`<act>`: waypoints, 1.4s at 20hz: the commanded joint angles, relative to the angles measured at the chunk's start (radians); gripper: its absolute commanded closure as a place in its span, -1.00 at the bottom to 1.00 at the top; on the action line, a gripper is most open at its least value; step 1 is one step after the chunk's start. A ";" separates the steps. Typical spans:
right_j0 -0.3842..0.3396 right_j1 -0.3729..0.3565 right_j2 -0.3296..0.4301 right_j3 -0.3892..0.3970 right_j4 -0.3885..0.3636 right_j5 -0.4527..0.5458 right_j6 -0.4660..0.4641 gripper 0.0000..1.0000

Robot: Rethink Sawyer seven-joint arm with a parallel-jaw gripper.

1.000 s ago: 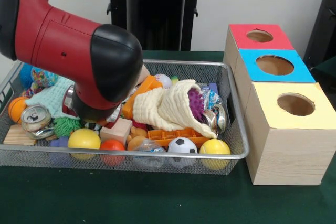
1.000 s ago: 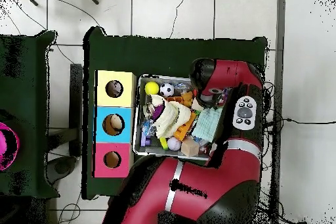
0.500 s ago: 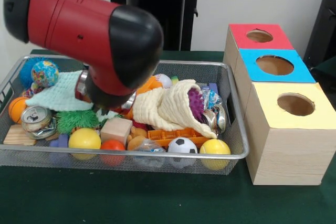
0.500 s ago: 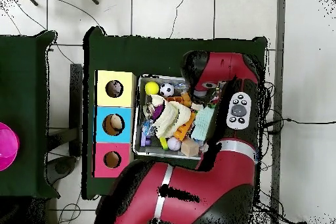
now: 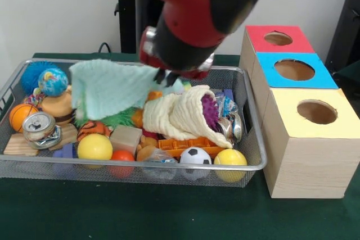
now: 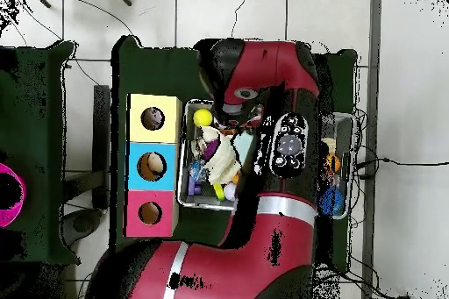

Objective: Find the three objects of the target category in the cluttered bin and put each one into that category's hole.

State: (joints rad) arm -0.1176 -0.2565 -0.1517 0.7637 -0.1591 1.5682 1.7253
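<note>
The cluttered bin [image 5: 140, 167], a silver wire-mesh tray, holds balls, blocks, cloths and cans. My gripper [image 5: 167, 75] hangs over the bin's back middle, shut on a corner of a mint green knitted cloth [image 5: 109, 89]. The cloth is lifted and hangs to the left over the clutter. Three wooden boxes with holes stand right of the bin: red [image 5: 278, 39], blue [image 5: 293, 70], yellow [image 5: 316, 112]. In the overhead view the arm covers most of the bin [image 6: 182, 186], hides the gripper, and the boxes [image 6: 154, 166] lie at its left.
A cream cloth [image 5: 175, 114] lies over a purple spiky ball [image 5: 210, 111]. Yellow balls [image 5: 94, 146] and a soccer ball [image 5: 195, 155] sit at the front. A crushed can [image 5: 38, 127], a basketball [image 5: 19, 115] and a globe ball [image 5: 53, 81] lie at the left.
The arm has risen and swung right toward the bin's middle. It has pulled the mint cloth up off the left clutter, uncovering a tiger-striped ball and other toys beneath.
</note>
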 commanded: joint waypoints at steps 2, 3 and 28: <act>0.059 -0.059 0.125 0.018 0.148 0.094 0.199 1.00; 0.068 -0.059 0.125 0.020 0.162 0.093 0.218 1.00; 0.108 0.016 0.058 0.130 0.241 -0.170 0.225 1.00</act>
State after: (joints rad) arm 0.0181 -0.2761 -0.1378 0.7747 0.0691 1.4724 1.7529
